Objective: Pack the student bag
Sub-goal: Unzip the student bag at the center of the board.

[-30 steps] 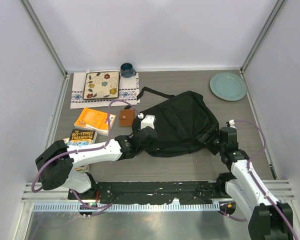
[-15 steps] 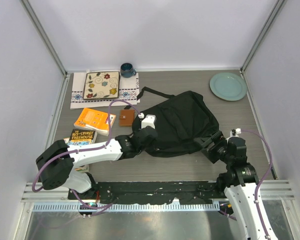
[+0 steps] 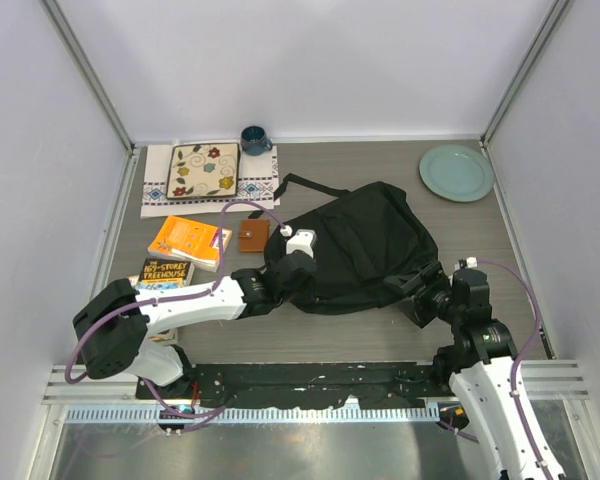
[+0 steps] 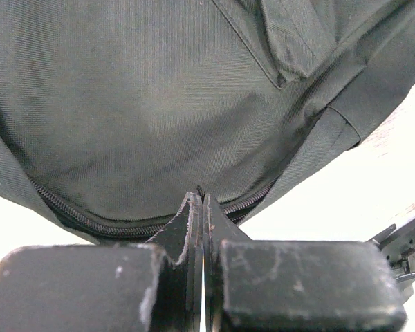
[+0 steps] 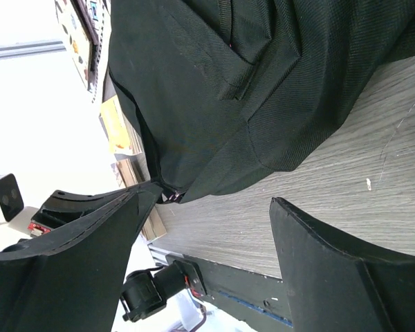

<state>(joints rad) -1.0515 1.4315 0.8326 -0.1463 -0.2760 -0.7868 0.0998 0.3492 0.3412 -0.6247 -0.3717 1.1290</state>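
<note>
Table (image 3: 330, 335), grey wood-grain; two arms based at its 6 o'clock edge.

Left gripper (image 3: 302, 268): clenched, fingers pressed flat together, tips against the zipper (image 4: 62, 211) on the near-left edge of the student bag (image 3: 365, 240); whether a pull sits between them cannot be told.

Right gripper (image 3: 427, 296): released, jaws wide apart, at the bag's 4 o'clock corner, just beside the fabric.

The student bag: black, lying flat at table centre, between the two grippers; one strap (image 3: 305, 183) loops out at its 11 o'clock.

At the bag's 9 o'clock: dark Treehouse book (image 3: 165, 272); orange book (image 3: 188, 240); small brown wallet (image 3: 253, 235).

Far left: patterned cloth (image 3: 158, 175) bearing a floral mat (image 3: 204, 170); dark blue mug (image 3: 253, 139) touching its far corner.

Far right, 1 o'clock: pale green plate (image 3: 456, 172).
</note>
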